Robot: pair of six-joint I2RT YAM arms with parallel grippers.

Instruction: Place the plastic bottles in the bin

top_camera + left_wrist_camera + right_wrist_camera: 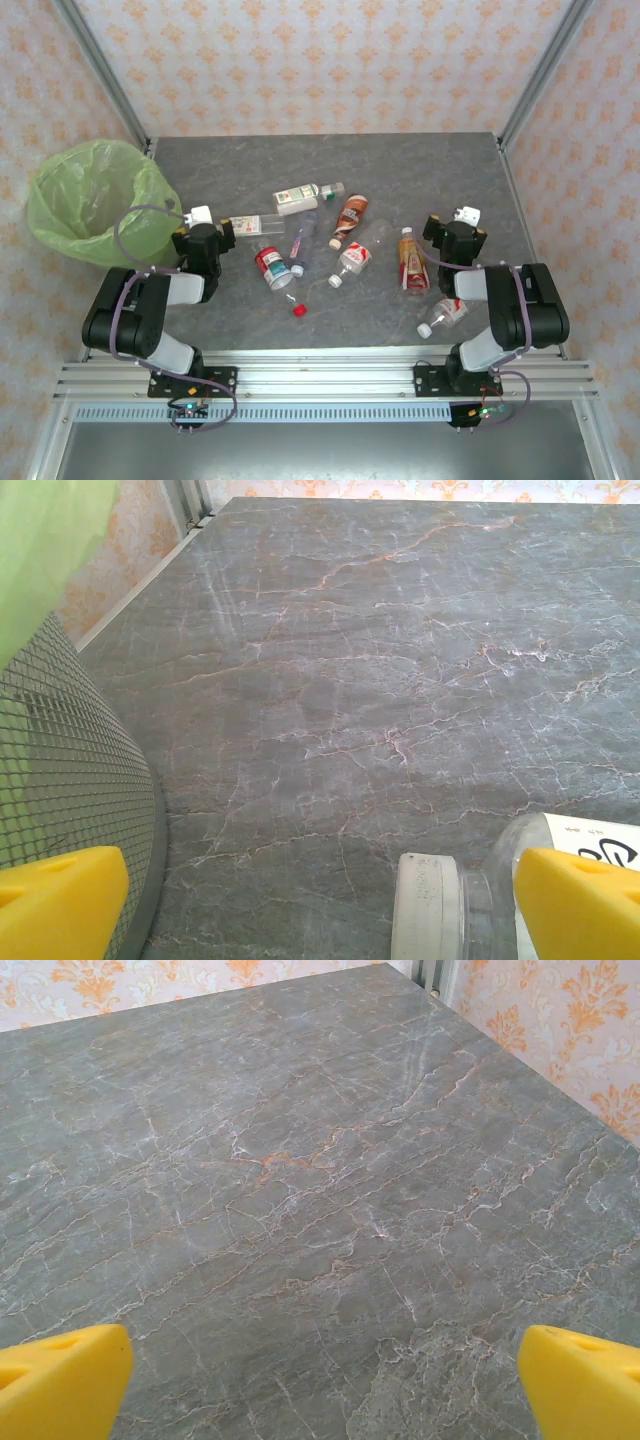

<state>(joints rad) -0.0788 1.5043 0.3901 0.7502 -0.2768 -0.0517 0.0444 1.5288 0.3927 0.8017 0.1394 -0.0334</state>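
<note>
Low over the table (420,170), left gripper (203,235) gapes; right gripper (455,236) likewise.

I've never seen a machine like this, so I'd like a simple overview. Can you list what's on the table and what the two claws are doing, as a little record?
Table: grey stone-look top
Bin: green-bagged, far left, beside the left arm
Bottles: eight, all lying on the table
Red cap: on a bottle, near front centre
Left claw: open, white-capped bottle near one finger, not gripped
Right claw: open, above bare table
</note>
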